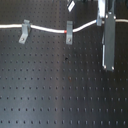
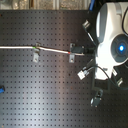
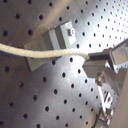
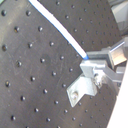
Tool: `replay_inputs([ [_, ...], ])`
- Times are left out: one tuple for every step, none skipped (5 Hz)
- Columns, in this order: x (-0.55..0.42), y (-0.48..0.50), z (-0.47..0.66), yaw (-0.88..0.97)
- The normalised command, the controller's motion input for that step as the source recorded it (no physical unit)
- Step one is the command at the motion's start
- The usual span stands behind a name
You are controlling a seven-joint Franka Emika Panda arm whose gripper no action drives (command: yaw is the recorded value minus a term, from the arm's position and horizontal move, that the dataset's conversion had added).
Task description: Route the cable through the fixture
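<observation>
The white cable [image 1: 45, 28] comes in from the first exterior view's left edge and crosses two grey fixture clips [image 1: 24, 33] [image 1: 69, 32]. A red band [image 1: 66, 31] sits at the second clip. In the second exterior view a green band [image 2: 35, 46] lies at the first clip [image 2: 36, 52] and the cable [image 2: 52, 49] runs on to my gripper [image 2: 90, 50]. My gripper [image 1: 101, 22] is shut on the cable just past the second clip. Both wrist views show the cable [image 3: 35, 52] [image 4: 60, 30] running between the fingers [image 3: 95, 59] [image 4: 95, 67], beside a grey clip [image 3: 52, 42] [image 4: 82, 89].
Everything stands on a black perforated board [image 1: 55, 90]. Grey parts of the robot show below the gripper in the second exterior view. The white arm body [image 2: 112, 40] fills the second exterior view's right. A small blue object [image 2: 1, 90] lies at its left edge.
</observation>
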Motion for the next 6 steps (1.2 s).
replay_inputs([
  [0.325, 0.546, -0.05, 0.39],
  [0.372, 0.511, 0.0, 0.42],
  [0.404, 0.414, 0.01, 0.41],
  [0.443, 0.385, 0.02, 0.4],
  [-0.15, -0.453, 0.07, -0.02],
  [-0.277, -0.527, 0.01, -0.38],
])
